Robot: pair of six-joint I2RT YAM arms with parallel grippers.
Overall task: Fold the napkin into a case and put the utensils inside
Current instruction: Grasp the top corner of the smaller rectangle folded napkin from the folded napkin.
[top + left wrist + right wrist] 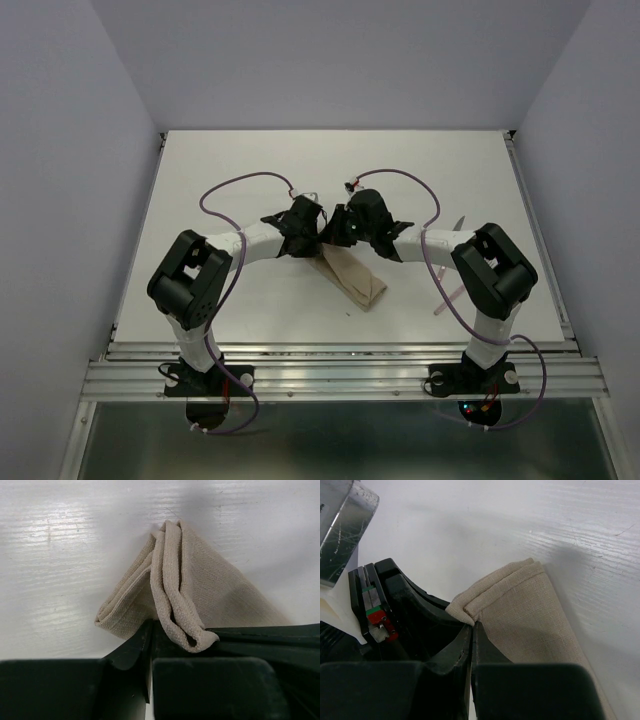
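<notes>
Left hand (151,632) clenched on thick folded edge of napkin (210,590); right hand (471,630) clenched on another corner. Napkin mid-desk, a narrow folded strip lying at an angle. Utensils (447,303) well apart, beside right arm (490,270). Step looks like forming the case: move both hands together, keep layers stacked, lay flat, don't drag. Desk (250,160) white, faintly streaked; pale lilac walls (60,150) on three sides.
</notes>
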